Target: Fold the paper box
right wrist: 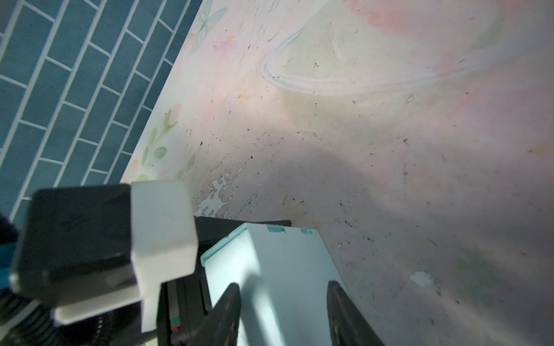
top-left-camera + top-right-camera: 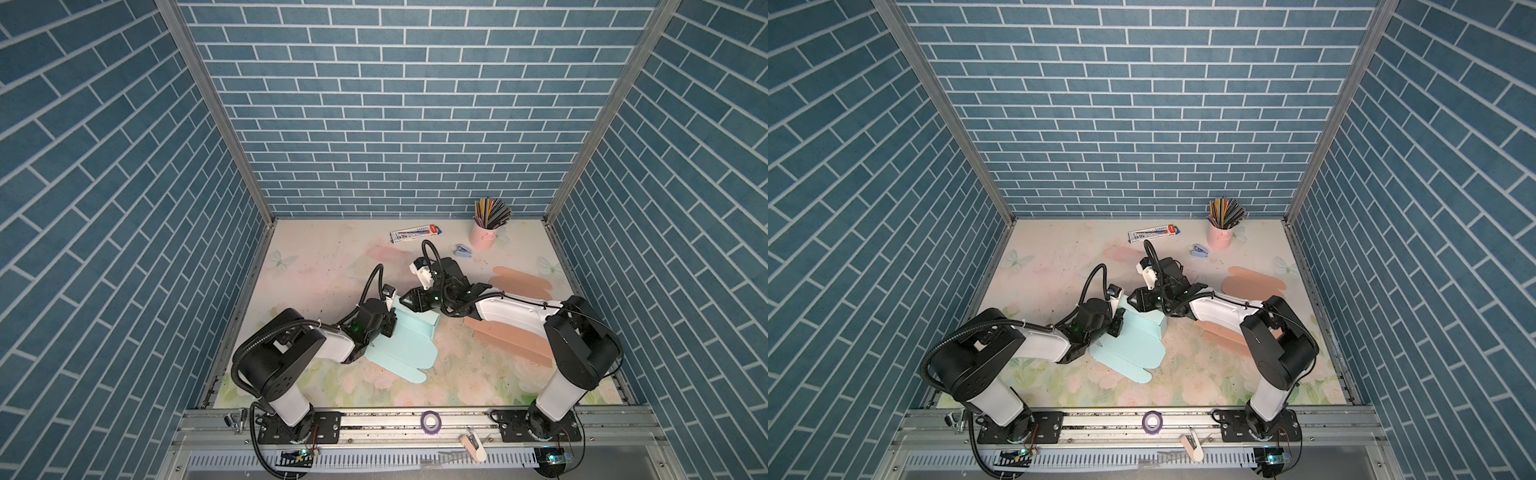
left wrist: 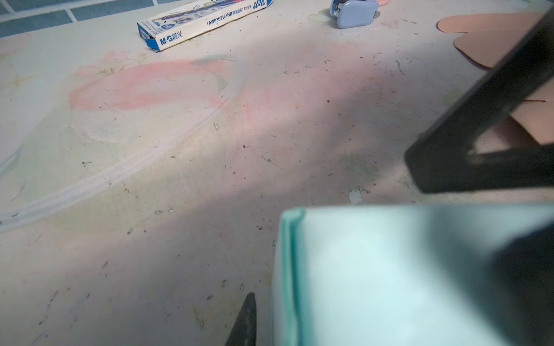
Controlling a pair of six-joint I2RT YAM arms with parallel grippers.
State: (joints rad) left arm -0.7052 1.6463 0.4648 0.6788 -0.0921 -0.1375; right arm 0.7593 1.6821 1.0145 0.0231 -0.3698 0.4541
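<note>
Pencil carton (image 3: 204, 21) reads "M&G", "AWP30716", "HB", "12"; right claw (image 1: 283, 287) spread wide over paper box (image 1: 269, 254), left claw (image 2: 390, 326) impossible to tell.

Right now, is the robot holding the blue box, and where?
Cannot tell for sure. The right gripper straddles the paper box's raised wall; the left gripper sits loose around it.
</note>
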